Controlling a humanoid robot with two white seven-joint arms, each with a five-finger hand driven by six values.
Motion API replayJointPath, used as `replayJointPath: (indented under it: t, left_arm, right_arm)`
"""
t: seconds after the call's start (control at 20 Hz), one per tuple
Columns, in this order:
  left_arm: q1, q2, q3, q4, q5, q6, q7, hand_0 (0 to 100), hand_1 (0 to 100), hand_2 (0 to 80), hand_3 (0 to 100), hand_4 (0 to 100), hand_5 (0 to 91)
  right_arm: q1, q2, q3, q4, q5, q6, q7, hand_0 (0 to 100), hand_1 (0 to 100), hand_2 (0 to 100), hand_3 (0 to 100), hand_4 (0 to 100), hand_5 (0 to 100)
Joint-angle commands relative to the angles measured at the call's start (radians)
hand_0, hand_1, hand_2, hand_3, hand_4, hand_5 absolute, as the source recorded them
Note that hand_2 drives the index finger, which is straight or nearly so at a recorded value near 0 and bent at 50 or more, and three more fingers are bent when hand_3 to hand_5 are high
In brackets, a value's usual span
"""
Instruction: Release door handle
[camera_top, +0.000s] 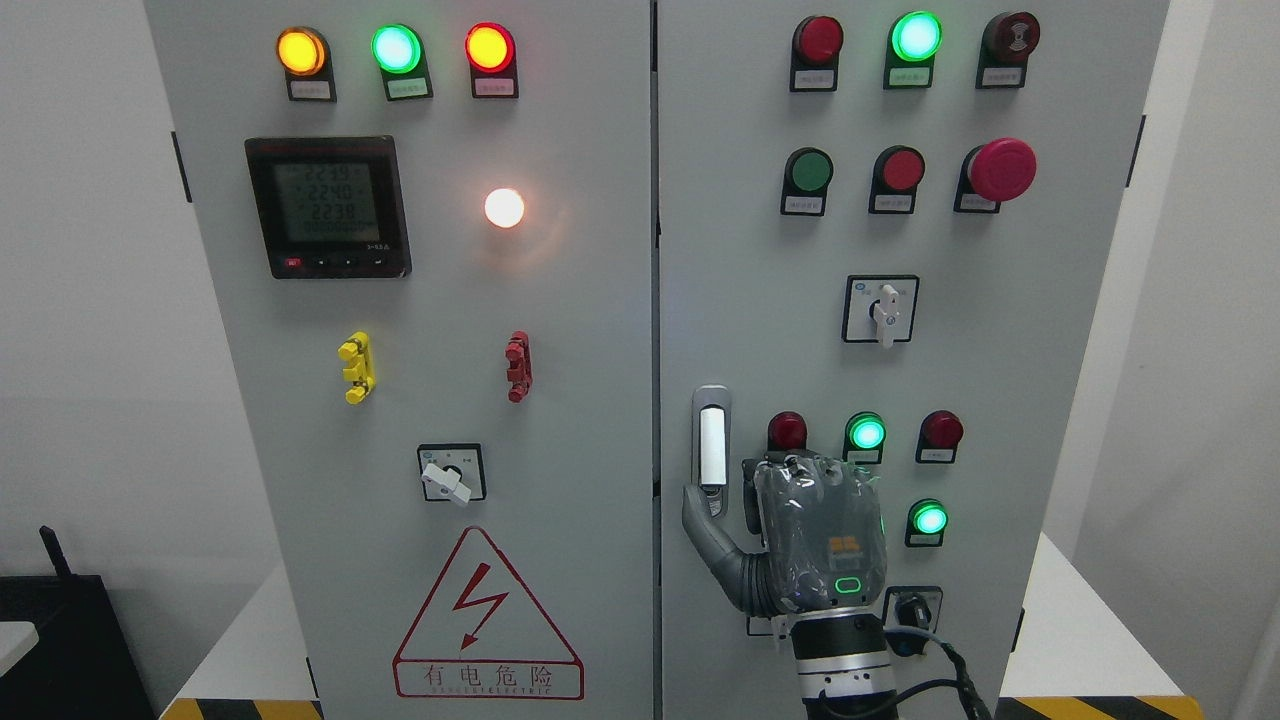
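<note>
The right hand (812, 530) is raised in front of the right door (760, 330) of the grey electrical cabinet. Its fingers are curled toward the panel and hold nothing. Only the thumb (700, 515) stretches left, its tip just under the door handle (711, 440), whose white lever stands upright above it.

A white table (1075, 625) carries the tall grey electrical cabinet (640, 330), which stands directly on it and fills most of its width. Yellow-and-black hazard striping (1100, 707) runs along the table's near edge on both sides of the cabinet.
</note>
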Motion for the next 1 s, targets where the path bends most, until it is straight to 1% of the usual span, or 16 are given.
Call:
replayJointPath:
  t: [0.0,0.95]
  left_arm:
    - [0.000,0.000,0.011,0.017,0.000,0.000,0.001,12,39,0.0,0,0,0.0]
    - [0.000,0.000,0.011,0.017,0.000,0.000,0.001,12,39,0.0,0,0,0.0]
  right_arm:
    - [-0.002,0.000,-0.005,0.003,-0.004,0.001,0.000,38,18,97,100,94,98]
    - [0.001,0.002,-0.020,-0.002,-0.009,0.001,-0.003,40,17,97,100,94,98]
